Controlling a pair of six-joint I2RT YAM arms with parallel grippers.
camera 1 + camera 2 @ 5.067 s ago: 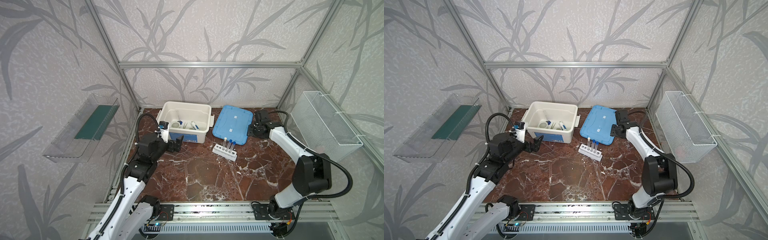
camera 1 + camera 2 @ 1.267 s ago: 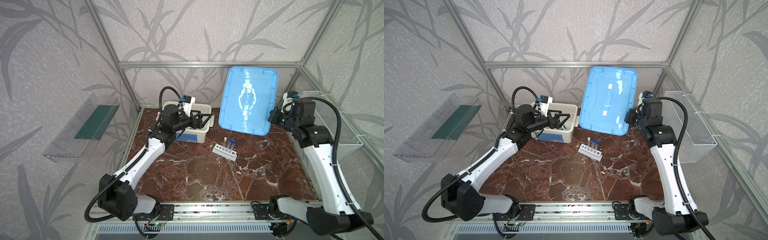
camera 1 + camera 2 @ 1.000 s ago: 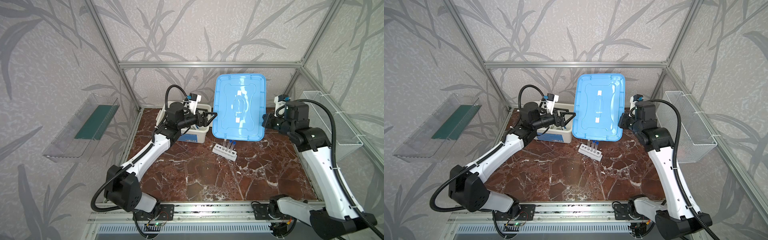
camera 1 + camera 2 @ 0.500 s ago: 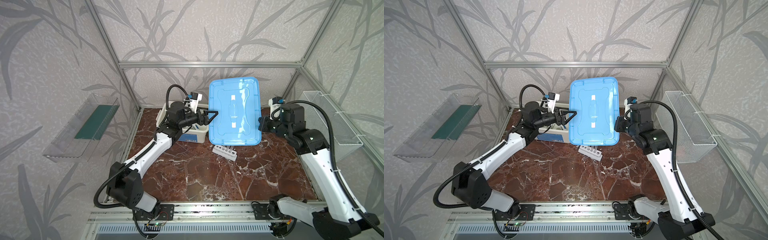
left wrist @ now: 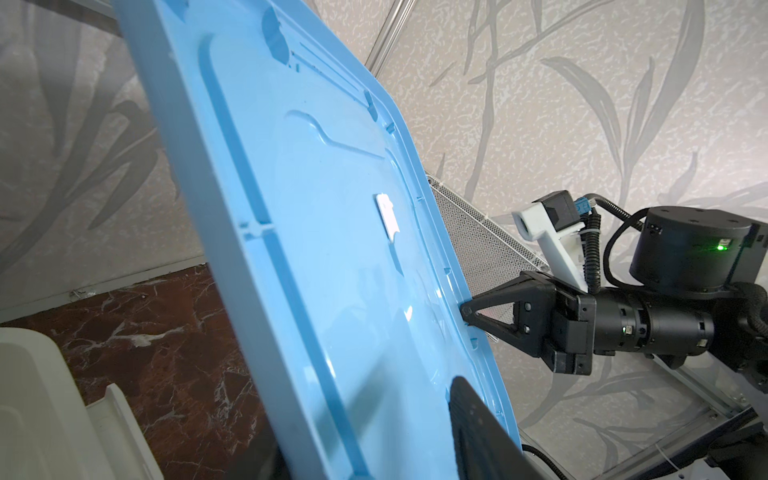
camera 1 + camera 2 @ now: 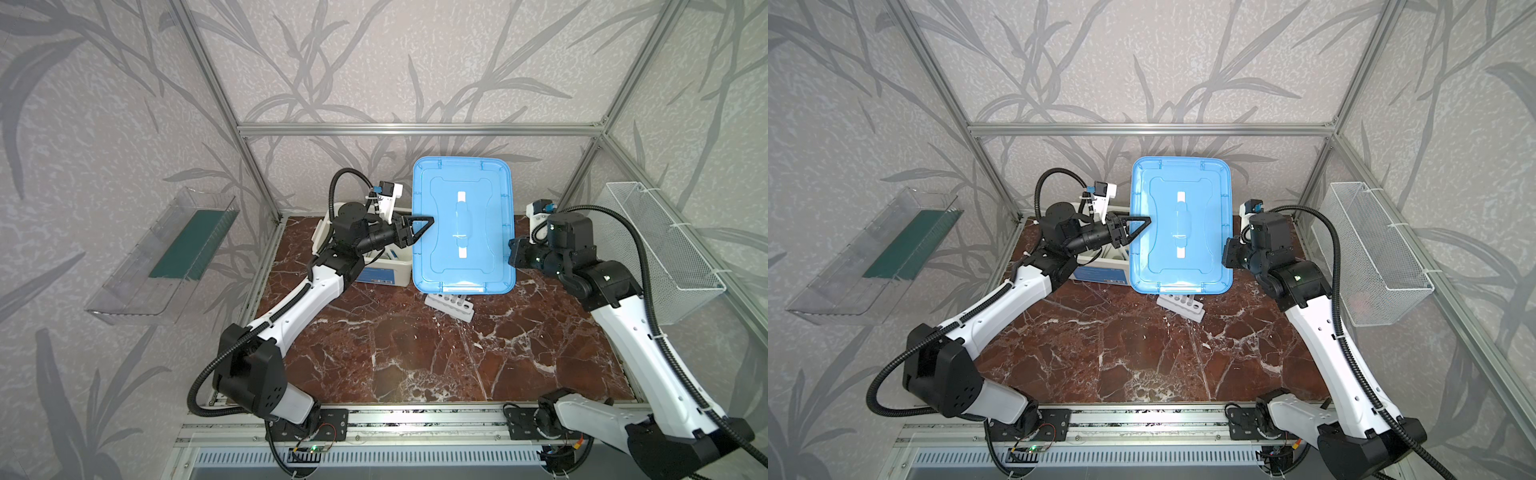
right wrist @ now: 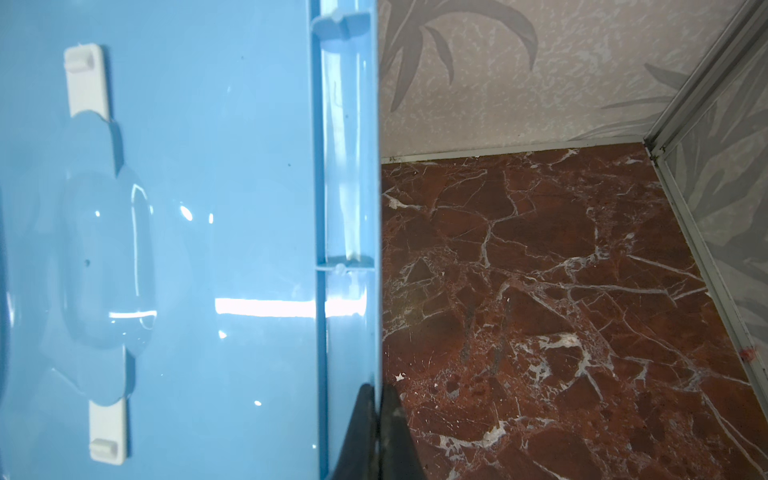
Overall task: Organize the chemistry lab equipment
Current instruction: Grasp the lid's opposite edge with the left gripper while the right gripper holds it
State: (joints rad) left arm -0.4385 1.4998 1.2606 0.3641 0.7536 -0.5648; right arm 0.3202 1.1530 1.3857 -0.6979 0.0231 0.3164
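Red-brown marble tabletop (image 6: 415, 353), leaf-patterned walls around. Far left: clear wall shelf (image 6: 166, 257) with green mat inside. White bin (image 6: 321, 232) at back left. Its inside is mostly hidden behind left arm, so lab equipment there cannot be made out. Left gripper (image 6: 424, 222) straddles left rim of blue lid (image 6: 461, 232), one finger over top face — clamped or not, cannot tell. Lid up off table, tilted, between both arms. White rack (image 6: 451, 308) on table under lid's near edge, its top hidden. Right gripper (image 6: 512, 253) pinched tight on lid's right rim. Wire basket (image 6: 665, 249) on right wall.
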